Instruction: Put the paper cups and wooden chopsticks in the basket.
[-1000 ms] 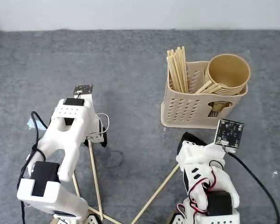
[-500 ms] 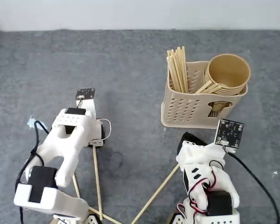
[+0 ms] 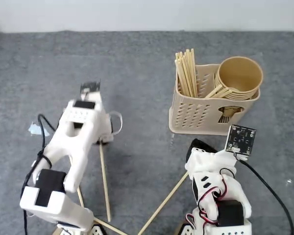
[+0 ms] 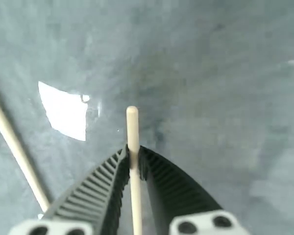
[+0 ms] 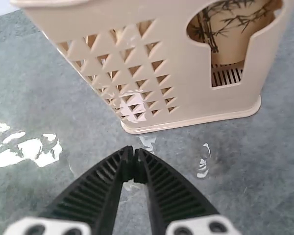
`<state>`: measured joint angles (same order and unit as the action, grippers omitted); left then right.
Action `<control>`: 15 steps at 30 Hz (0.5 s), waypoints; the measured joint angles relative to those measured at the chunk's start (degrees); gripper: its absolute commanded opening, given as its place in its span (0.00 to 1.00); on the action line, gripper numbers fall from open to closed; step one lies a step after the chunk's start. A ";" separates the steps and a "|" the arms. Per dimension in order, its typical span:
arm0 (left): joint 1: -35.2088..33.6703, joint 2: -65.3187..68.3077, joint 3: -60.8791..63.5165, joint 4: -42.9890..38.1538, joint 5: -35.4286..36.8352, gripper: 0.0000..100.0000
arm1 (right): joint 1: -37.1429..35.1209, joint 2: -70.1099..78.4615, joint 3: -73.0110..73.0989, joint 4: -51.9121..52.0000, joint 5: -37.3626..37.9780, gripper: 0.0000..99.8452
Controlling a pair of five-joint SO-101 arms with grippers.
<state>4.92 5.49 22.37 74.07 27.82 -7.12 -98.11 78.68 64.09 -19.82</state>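
Wooden chopsticks (image 3: 186,73), a pale bundle, stand in the beige perforated plastic basket (image 3: 206,115) beside stacked tan paper cups (image 3: 240,76). Loose chopsticks (image 3: 164,203) lie on the grey mat (image 3: 137,73).

Left wrist: my left gripper (image 4: 133,161) pinches one thin chopstick (image 4: 132,122), possibly lifted off the mat.

Right wrist: my right gripper (image 5: 134,155) is closed and empty, near the basket.

Cups (image 3: 240,74) in basket (image 3: 196,116), chopsticks (image 3: 186,74) left of cups

I see tan paper cups (image 3: 240,76) stacked beside upright pale wooden chopsticks (image 3: 186,73) in the beige perforated plastic basket (image 3: 201,117). Loose chopsticks (image 3: 164,202) lie outside it.
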 measured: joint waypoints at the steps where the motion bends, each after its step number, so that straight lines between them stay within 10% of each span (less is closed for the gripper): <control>1: 0.62 0.00 -3.52 2.81 0.70 0.01 | 0.00 0.00 0.00 0.00 0.00 0.01; 15: 10.37 0.09 -56.70 20.57 5.71 0.01 | 0.00 0.00 0.00 0.00 0.00 0.01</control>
<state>15.30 5.58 -34.33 94.64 33.54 -7.12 -98.11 78.68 64.09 -19.82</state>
